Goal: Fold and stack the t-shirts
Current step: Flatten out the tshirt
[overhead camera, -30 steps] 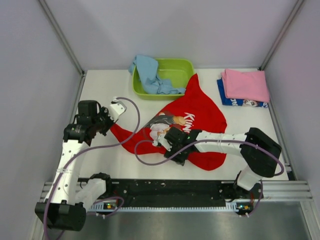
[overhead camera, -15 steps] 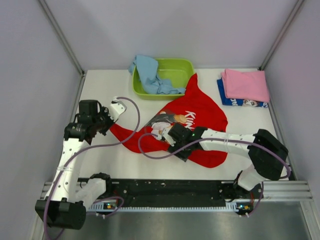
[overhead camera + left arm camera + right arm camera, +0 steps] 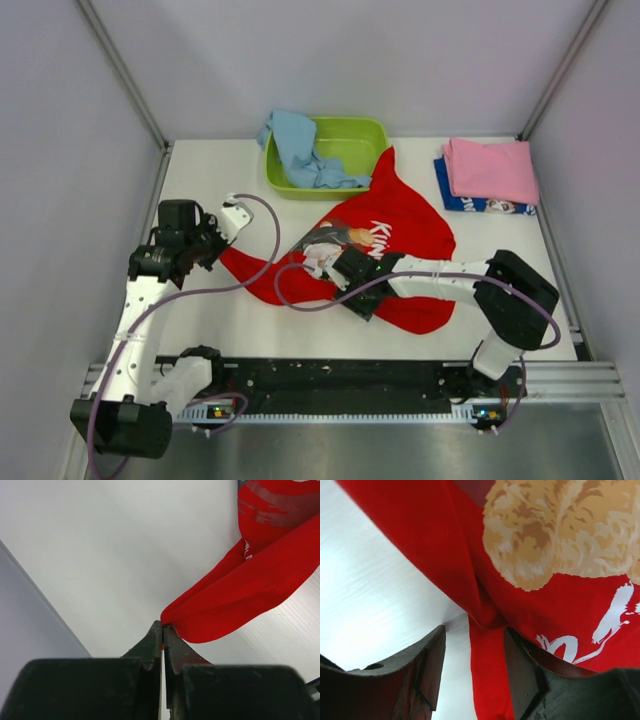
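Left pincer (image 3: 163, 629): pressed together on the very tip of the red t-shirt (image 3: 240, 590); a pinch of cloth sits right in the closed tips, and the fabric runs off to the right as a rolled band; I read this as an anchor, pinning that end at the left of the table (image 3: 250, 335) so the shirt can be pulled flat against it
Red t-shirt: spread unevenly over the middle of the table, print side up, bear and white lettering showing; one point reaches up to touch the green basin (image 3: 355, 142), the near hem lies bunched; not flat yet, so folding proper looks some way off
Green basin: far centre; light blue t-shirt (image 3: 292, 140) draped over its left rim, half in, half out; waiting its turn, I'd say
Right pincer (image 3: 474, 636): down low at the shirt's middle, just on the near side of the bear; jaws spread, straddling a raised ridge of red cloth; the ridge lies against one finger, bare table shows beside the other; nothing pinched yet; looks poised to nip that ridge and draw it away from the left hold
Far right: pink t-shirt (image 3: 490, 168) folded, lying on a folded dark blue t-shirt (image 3: 462, 200); that is the stack the red one should join; well apart from both pincers
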{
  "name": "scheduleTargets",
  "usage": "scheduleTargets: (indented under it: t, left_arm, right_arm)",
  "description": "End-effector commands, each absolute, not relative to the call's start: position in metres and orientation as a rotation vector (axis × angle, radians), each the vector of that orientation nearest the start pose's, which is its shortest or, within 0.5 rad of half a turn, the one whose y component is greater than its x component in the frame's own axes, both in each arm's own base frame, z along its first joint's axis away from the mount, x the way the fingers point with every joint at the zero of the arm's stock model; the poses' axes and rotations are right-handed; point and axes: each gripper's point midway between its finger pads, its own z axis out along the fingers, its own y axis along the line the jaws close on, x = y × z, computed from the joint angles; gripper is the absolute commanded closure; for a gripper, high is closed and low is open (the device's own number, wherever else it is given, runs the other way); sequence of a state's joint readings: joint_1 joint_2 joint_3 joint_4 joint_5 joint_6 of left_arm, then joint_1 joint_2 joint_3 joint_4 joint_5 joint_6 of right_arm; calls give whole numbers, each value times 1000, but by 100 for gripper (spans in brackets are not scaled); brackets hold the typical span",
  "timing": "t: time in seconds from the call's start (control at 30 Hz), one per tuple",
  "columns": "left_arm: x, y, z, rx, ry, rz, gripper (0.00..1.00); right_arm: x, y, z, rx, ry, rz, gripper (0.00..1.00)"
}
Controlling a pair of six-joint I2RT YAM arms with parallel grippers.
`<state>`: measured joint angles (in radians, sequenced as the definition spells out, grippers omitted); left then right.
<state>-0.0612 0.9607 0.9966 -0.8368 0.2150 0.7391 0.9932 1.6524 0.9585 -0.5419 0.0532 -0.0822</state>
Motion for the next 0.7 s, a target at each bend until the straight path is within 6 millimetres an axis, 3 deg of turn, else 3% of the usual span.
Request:
scheduleTargets:
  t: [0.0,0.1,0.27,0.33,0.47,0.57,0.67]
  left_arm:
    - [274,-23,217,991,2056,130,100]
    - [274,-22,215,994,2061,133,100]
    - [275,-20,213,967,2073,141,100]
    - [276,-19,214,956,2072,152,100]
    - [282,-9,221,908,2073,224,100]
    - [286,0,233,871,2062,290,100]
    - [290,16,253,812,2056,394,100]
  right_arm:
    - [209,249,23,-1275,2441,112,51]
    - [213,252,27,-1232,2446,199,51]
    - [218,251,19,-1229,2470,156,59]
    - [221,249,15,-1228,2483,118,69]
    - [223,243,11,-1247,2494,68,100]
    - [221,245,38,-1241,2434,120,100]
    - [221,247,96,-1223,2332,184,100]
